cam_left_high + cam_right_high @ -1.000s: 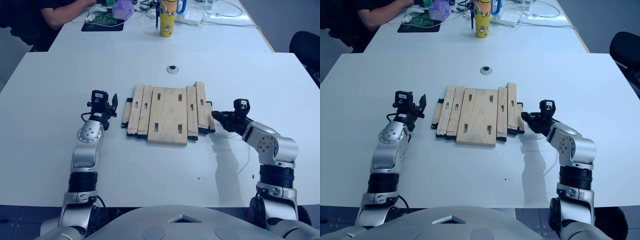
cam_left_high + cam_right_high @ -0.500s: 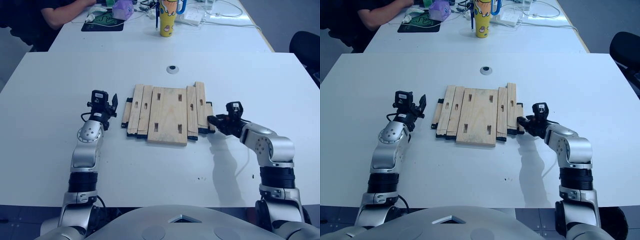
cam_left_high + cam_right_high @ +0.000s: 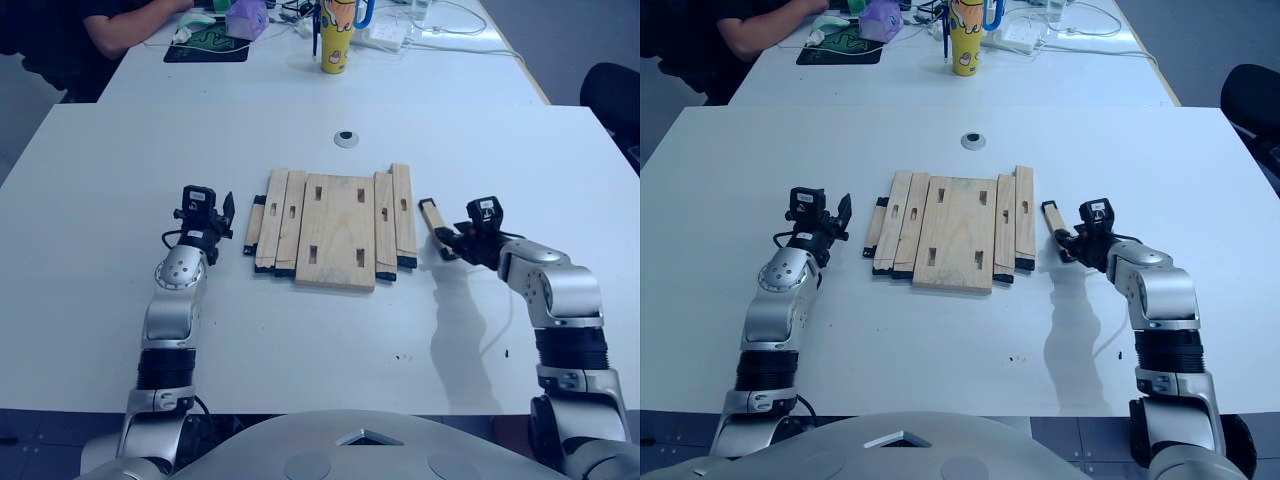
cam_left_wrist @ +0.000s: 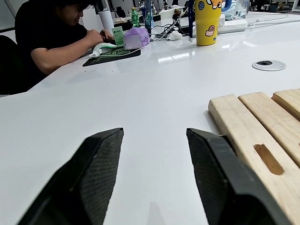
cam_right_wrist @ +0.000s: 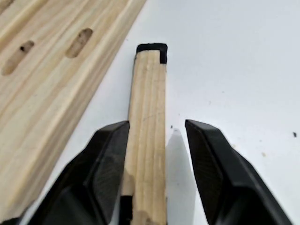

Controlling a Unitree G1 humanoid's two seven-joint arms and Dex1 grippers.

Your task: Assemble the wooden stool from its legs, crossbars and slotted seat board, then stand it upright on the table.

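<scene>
Wood crossbar (image 3: 432,216) now lies clear of the parts pile, at 3 o'clock of the slotted seat board (image 3: 335,232). Half a second back it was tucked against the outer leg (image 3: 403,215). The right end effector (image 3: 450,245) pulled it out sideways. In the wrist view its fingers (image 5: 105,164) straddle the crossbar's near end, one touching and a gap at the other, so it looks released, not clamped. Left end effector (image 3: 226,205) unmoved at 9 o'clock of the pile, partly open, holding nothing. All parts look flat on the bench (image 3: 120,180). Upshot: one crossbar singled out and easy to grasp; no joints made yet, assembly barely begun.
</scene>
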